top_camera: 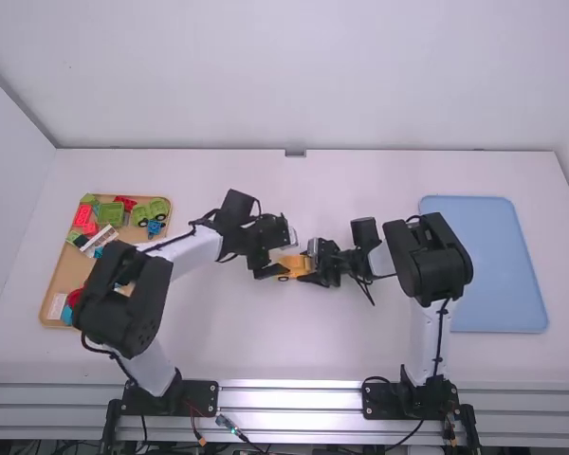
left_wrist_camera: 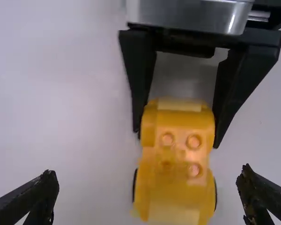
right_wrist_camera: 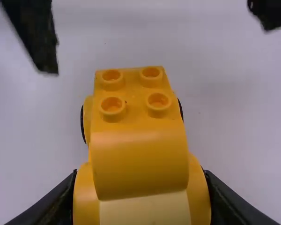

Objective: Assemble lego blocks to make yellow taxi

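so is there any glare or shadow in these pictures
High view: bright glare along the metal rail; left wrist view: a white glint on the metal casing of the right tool, grey shading on the table between its fingers; right wrist view: soft sheen on the car.

orange-yellow taxi (right_wrist_camera: 139,161) with black wheels (right_wrist_camera: 82,125); white table (top_camera: 266,346), light blue tray (top_camera: 488,265), tan tray (top_camera: 68,270).
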Action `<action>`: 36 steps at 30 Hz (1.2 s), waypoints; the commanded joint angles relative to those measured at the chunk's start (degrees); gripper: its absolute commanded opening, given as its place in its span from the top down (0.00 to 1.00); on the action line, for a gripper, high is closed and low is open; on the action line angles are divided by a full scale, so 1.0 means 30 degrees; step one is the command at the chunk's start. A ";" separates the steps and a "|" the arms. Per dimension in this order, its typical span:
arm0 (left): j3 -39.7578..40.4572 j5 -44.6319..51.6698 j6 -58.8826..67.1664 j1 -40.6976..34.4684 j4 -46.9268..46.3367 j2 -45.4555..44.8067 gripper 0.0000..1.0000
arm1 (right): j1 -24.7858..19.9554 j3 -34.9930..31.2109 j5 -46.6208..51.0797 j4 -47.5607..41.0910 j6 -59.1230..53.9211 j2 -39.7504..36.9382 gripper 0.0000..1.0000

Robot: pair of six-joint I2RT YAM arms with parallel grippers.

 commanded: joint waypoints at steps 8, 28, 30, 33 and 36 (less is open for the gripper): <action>-0.0160 0.5974 0.1537 0.5187 -0.1632 -0.2630 0.01 | 0.0051 0.0168 0.0138 0.0000 0.0204 0.0051 0.52; -0.2259 0.7359 0.1377 0.7293 0.2499 -0.2616 0.01 | -0.8007 0.0146 0.8029 -0.7606 0.4379 -1.0338 0.64; -0.2339 0.7359 0.1370 0.7293 0.3024 -0.2616 0.01 | -0.9508 0.0138 0.9894 -0.8612 0.5559 -1.1468 0.63; -0.2339 0.7023 0.0357 0.7286 0.3861 -0.2616 0.01 | -1.1876 0.0138 1.2087 -0.9726 0.7162 -1.2713 0.64; -0.2324 0.5574 -0.1843 0.7286 0.5056 -0.2616 0.01 | -1.4171 0.0124 1.3668 -1.0244 0.8772 -1.3151 0.64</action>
